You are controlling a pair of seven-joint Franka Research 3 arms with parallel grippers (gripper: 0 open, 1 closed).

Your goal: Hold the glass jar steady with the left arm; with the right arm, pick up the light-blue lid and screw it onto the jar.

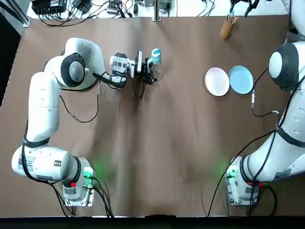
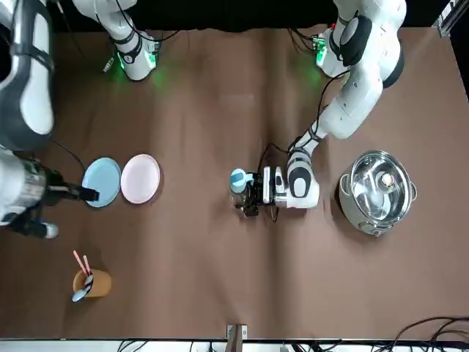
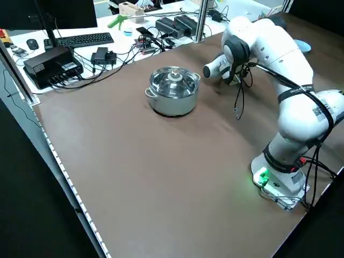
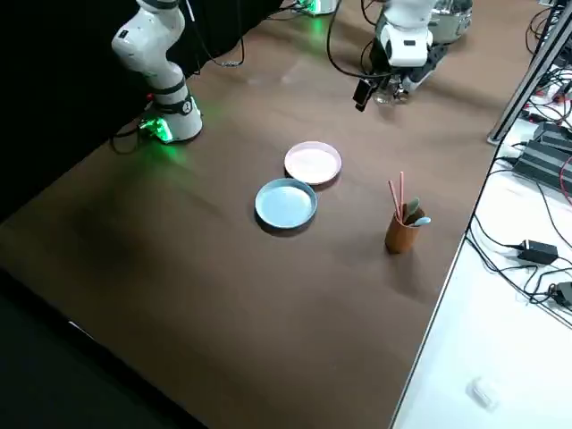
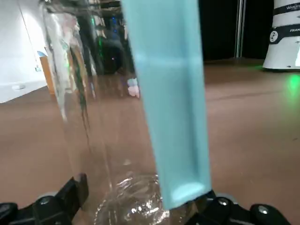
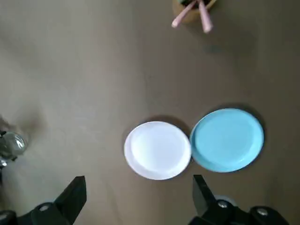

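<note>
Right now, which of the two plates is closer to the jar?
The pink plate. It lies on the side towards the glass jar, while the light-blue plate sits right beside it, on its far side from the jar.

Your left gripper (image 1: 148,71) reaches out level, open around the glass jar (image 1: 157,72); your right gripper (image 6: 138,183) hangs high, fingers (image 6: 75,190) spread.

Table (image 1: 167,157): jar (image 1: 156,69), pot (image 2: 377,192), blue plate (image 1: 241,79), pink plate (image 1: 217,81), cup (image 1: 227,29).
</note>
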